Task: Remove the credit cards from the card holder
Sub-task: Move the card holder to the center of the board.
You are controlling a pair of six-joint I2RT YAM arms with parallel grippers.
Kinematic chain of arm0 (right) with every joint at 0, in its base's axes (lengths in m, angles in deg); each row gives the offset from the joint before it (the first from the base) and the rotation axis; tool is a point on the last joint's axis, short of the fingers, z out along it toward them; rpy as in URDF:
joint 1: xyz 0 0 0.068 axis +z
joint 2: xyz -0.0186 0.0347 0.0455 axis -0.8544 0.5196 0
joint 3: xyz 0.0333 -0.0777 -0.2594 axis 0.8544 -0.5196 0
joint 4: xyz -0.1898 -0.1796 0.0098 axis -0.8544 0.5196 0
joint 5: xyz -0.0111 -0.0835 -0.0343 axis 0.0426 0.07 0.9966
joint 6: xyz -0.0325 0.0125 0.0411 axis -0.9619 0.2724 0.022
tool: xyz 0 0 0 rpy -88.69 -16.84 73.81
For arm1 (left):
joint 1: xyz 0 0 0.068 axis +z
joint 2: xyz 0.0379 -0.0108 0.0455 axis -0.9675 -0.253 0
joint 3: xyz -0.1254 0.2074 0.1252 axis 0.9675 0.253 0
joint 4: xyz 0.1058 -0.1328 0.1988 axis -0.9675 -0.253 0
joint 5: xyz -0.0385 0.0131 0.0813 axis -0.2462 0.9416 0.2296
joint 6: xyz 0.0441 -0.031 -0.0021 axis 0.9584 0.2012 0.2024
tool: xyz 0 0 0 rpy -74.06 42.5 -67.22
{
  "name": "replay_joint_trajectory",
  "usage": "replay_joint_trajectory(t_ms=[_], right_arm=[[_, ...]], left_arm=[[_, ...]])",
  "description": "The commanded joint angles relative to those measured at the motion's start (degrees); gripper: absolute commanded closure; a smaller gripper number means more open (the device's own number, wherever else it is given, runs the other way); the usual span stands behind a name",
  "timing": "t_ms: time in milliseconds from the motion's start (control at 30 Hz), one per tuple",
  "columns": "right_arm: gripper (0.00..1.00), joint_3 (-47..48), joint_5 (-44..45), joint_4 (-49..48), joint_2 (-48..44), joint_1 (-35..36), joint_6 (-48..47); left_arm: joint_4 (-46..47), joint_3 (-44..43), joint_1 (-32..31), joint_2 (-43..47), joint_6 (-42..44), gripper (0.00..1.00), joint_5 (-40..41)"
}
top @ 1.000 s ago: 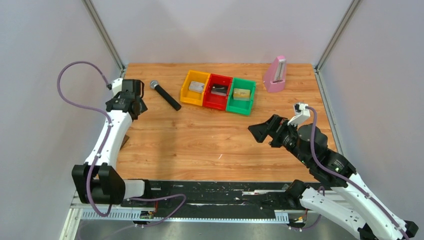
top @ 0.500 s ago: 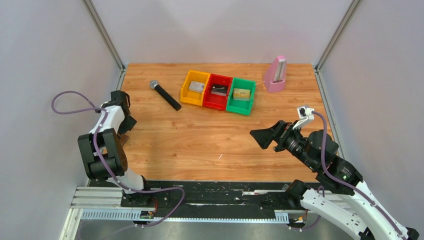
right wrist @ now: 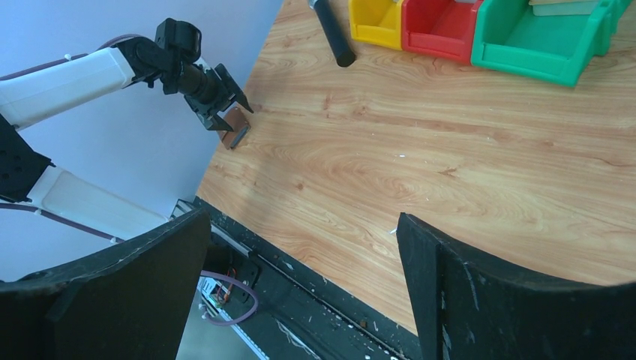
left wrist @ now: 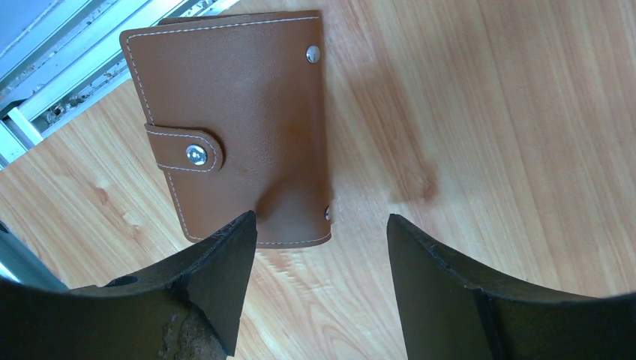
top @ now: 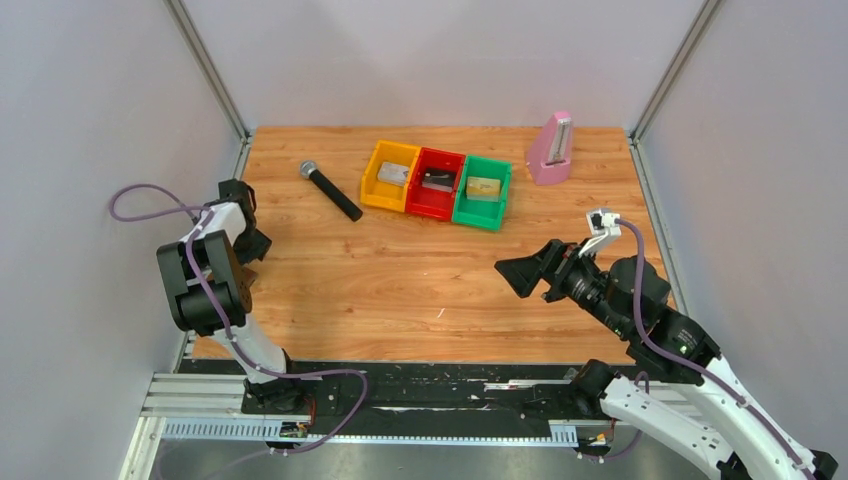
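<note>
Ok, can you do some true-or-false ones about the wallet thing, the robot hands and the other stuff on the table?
1. The brown leather card holder is snapped shut. True.
2. The left gripper is squeezing the card holder. False: its jaws stand open, and the holder lies flat on the wooden table.
3. The black microphone lies to the left of the yellow plastic bin. True.
4. The pink metronome stands inside the green bin. False: it stands by itself on the table, in the far right corner.
5. The right gripper holds nothing. True.
</note>
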Motion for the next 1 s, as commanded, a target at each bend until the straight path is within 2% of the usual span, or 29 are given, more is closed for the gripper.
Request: replay_joint_trajectory(t_ms=[0, 133, 267, 333, 367, 400, 467, 600, 667, 767, 967], right_arm=[[0.03, 2.5, -1.4, -3.3, 0.9, 0.2, -0.8], [0.03, 2.6, -1.5, -3.2, 0.8, 0.3, -1.0], [0.03, 1.7, -1.1, -3.2, -0.1, 0.2, -0.5], [0.03, 1.6, -1.3, -3.1, -0.3, 0.2, -0.1], [0.03, 1.6, -1.4, -3.0, -0.4, 0.3, 0.0], [0.03, 1.6, -1.4, -3.0, -0.5, 0.2, 0.1], [0.03, 1.7, -1.1, -2.7, -0.5, 0.2, 0.1], [0.03, 1.8, 0.0, -2.4, -0.3, 0.2, 0.0], [0.03, 1.7, 0.7, -2.3, -0.3, 0.2, 0.1], [0.03, 1.5, 1.7, -2.3, -0.2, 0.2, 0.0], [0.03, 1.4, 1.5, -2.1, -0.4, 0.3, 0.0]], left_arm=[[0.8, -1.8, 1.3, -0.8, 0.2, 0.28, -0.3], [-0.7, -2.6, 1.5, -2.6, 0.6, 0.29, -1.1], [-0.4, -2.5, 1.7, -3.6, 0.2, 0.35, -2.3], [0.0, -2.1, 1.8, -4.0, 0.2, 0.42, -3.1], [0.2, -2.0, 1.8, -4.2, 0.2, 0.52, -3.9], [0.3, -1.9, 1.8, -4.2, 0.4, 0.58, -4.4], [0.0, -1.8, 1.8, -4.1, 0.6, 0.78, -5.7], [1.2, 0.3, 1.7, -2.0, 0.8, 0.96, -9.5], [3.4, 2.5, 1.7, -0.4, 0.8, 1.00, -13.0], [5.7, 5.4, 0.7, 1.5, 1.2, 1.00, -18.7], [7.3, 8.7, -2.1, 5.4, 1.6, 1.00, -19.3]])
